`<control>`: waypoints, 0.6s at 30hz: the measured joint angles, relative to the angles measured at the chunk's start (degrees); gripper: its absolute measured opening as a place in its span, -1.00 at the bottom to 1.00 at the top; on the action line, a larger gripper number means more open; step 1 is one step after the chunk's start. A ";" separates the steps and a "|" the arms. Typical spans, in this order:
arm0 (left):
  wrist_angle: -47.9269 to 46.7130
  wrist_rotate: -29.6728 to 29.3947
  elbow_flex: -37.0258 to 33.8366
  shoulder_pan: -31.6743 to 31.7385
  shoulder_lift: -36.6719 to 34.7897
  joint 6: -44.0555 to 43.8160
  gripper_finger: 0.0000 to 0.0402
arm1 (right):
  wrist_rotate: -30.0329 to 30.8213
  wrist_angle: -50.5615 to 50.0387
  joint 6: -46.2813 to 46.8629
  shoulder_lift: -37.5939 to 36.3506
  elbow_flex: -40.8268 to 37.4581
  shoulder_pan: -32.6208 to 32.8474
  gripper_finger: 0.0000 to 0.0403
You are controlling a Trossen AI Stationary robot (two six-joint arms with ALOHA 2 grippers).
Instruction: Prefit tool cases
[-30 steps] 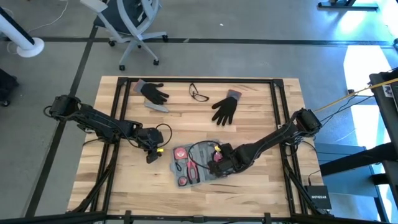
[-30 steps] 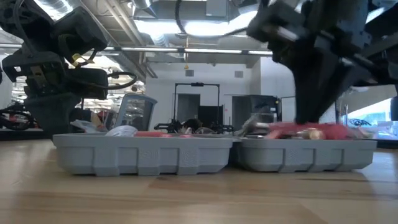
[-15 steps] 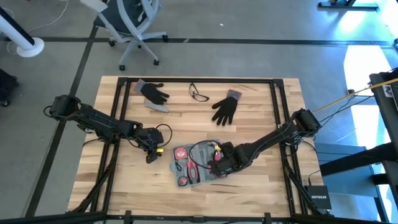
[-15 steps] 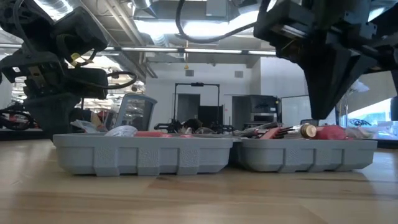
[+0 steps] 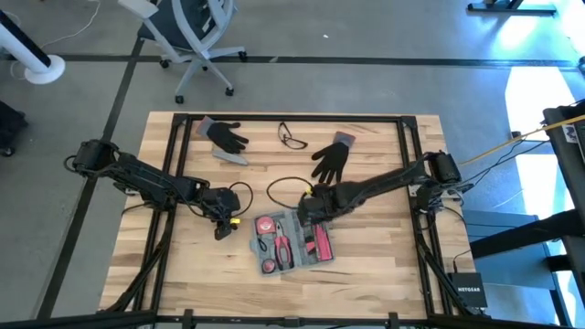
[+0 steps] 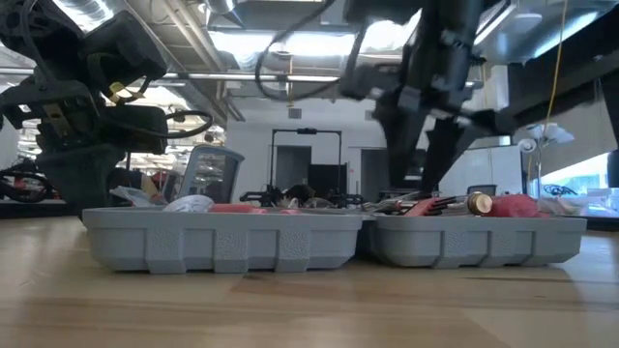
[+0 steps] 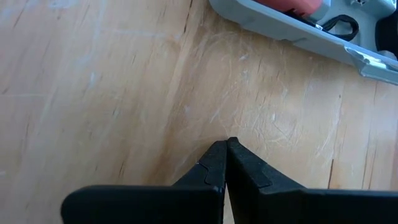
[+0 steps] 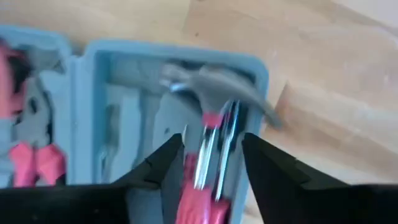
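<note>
- Case [image 5: 291, 241] lies open, flat, on the front-middle of the table [image 5: 384, 265], both halves up. I see pliers [image 5: 281, 248], a round red tool [image 5: 264, 224] and a hammer [image 8: 208, 134] in the recesses.
- Right gripper [image 5: 307, 207] hangs above the case's far edge, fingers [image 8: 163, 163] parted, holding nothing. The hammer sits right under them in the wrist view.
- Left gripper [image 5: 222, 226] is parked just left of the case, pinched shut and empty, tip close to the wood.
- Risk: in the low view the hammer handle [image 6: 503, 205] stands proud of the rim. If it's not seated in its recess, the lid won't close on it. I'd check before folding.
- Risk: the right arm's loose cable [image 5: 285, 187] loops over the table just behind the case. It could snag a tool or the case edge as the arm moves.
- Risk: nothing pins the case. A push from the right gripper could slide it into the left one.
- Gloves [image 5: 331, 159] and glasses [image 5: 292, 137] sit well apart at the back, no concern.
</note>
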 joint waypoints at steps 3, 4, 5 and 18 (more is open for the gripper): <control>-0.09 0.00 0.00 0.00 0.00 -0.18 -1.00 | -2.49 2.03 -1.78 1.68 0.00 -1.09 -0.18; -0.09 0.00 0.00 0.00 0.00 -0.27 -1.00 | -2.98 2.56 -1.81 2.09 0.00 -1.00 -0.19; -0.11 0.00 0.00 0.02 0.00 -0.37 -1.00 | -3.23 2.84 -1.82 2.47 0.00 -0.88 -0.20; -0.20 0.68 -0.07 1.80 0.01 -0.48 -1.00 | -0.97 1.13 -1.38 3.01 0.04 -1.24 -0.86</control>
